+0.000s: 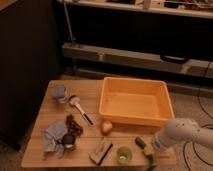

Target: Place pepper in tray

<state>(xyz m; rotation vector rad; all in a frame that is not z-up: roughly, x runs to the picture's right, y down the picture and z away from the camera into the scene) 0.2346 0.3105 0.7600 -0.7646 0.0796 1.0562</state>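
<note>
The pepper (141, 143) is small, dark green and elongated. It lies on the wooden table (47, 112) near the front right corner, just in front of the tray. The tray (134, 101) is a large orange-yellow bin at the table's back right, and it holds nothing that I can see. My gripper (150, 156) is at the end of the white arm (182, 132), which comes in from the right. It sits low at the table's front right edge, right at the middle of the pepper. I cannot tell whether it touches the pepper.
A light green cup (123, 155) stands left of the pepper. Further left are a wooden block (100, 150) and a yellowish round item (106, 126). A dark round item (68, 141), a grey cloth (51, 136), a white-headed utensil (76, 103) and a grey can (60, 92) fill the left half.
</note>
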